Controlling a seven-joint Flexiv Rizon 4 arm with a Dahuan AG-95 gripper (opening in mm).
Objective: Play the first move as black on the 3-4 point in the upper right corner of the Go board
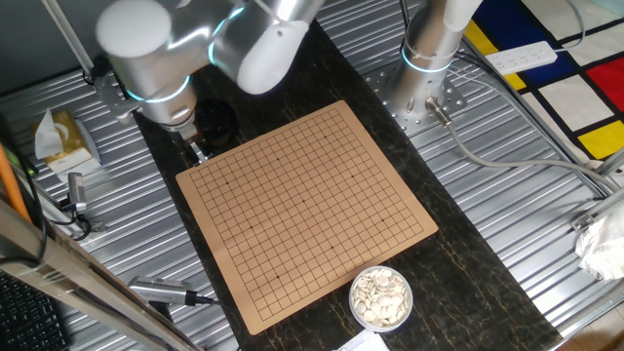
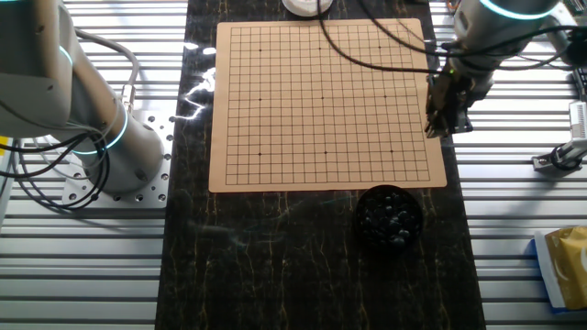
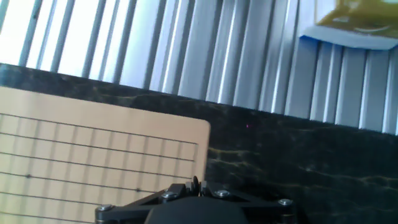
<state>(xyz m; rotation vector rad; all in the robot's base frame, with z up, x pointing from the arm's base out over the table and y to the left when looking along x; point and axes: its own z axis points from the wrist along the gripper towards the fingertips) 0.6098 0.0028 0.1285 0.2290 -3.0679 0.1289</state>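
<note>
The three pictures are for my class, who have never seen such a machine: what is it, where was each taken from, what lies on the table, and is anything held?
It is a robot arm with a gripper. Two pictures come from fixed cameras on different sides of the table; the third comes from a camera on the hand, looking along the fingers. On the dark mat lies a wooden Go board with no stones on it. A bowl of black stones stands beside one edge, a bowl of white stones beside the opposite one. The gripper hangs at the board's edge near the black bowl; whether it holds a stone cannot be seen.

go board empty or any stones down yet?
Empty: the board shows only grid lines and dots; black stones sit in their bowl, white ones in theirs.
</note>
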